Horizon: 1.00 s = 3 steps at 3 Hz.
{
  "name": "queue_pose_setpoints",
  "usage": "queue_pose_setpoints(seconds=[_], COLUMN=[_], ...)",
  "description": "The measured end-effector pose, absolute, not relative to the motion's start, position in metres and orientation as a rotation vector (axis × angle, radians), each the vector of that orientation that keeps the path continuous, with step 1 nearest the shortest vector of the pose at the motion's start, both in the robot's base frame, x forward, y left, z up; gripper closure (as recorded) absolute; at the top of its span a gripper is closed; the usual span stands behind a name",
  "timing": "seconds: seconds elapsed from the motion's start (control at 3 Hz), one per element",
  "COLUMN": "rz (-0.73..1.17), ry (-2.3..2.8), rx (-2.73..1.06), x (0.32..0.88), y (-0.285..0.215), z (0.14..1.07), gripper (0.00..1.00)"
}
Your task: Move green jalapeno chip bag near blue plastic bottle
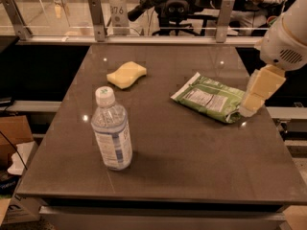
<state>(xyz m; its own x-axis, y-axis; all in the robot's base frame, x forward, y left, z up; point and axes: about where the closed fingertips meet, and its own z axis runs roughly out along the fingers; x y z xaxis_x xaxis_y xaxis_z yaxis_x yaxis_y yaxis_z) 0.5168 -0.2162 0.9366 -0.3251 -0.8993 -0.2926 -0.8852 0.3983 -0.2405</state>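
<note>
The green jalapeno chip bag (210, 98) lies flat on the right side of the dark table (163, 162), its white nutrition panel facing up. The blue plastic bottle (112, 130) stands upright at the front left, clear with a white cap and a pale label. My gripper (251, 102) comes in from the right on a white arm, its cream-coloured fingertips well above the table over the bag's right end, not touching it.
A yellow sponge (126, 74) lies at the back left of the table. A railing with glass panels (158, 18) runs behind the table. A cardboard box (12, 138) sits on the floor at the left.
</note>
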Motion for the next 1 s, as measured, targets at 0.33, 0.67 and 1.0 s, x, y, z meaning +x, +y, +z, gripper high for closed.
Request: queue_pose_setpoints(seconds=[0.33, 0.67, 1.0], rz=[-0.018, -0.01, -0.014], ry=[2.296, 2.336, 2.382], rx=[-1.494, -1.456, -1.423], x=[0.536, 0.546, 0.55], y=[-0.213, -0.209, -0.207], z=[0.918, 0.901, 0.884], gripper=[0.0, 0.0, 0.0])
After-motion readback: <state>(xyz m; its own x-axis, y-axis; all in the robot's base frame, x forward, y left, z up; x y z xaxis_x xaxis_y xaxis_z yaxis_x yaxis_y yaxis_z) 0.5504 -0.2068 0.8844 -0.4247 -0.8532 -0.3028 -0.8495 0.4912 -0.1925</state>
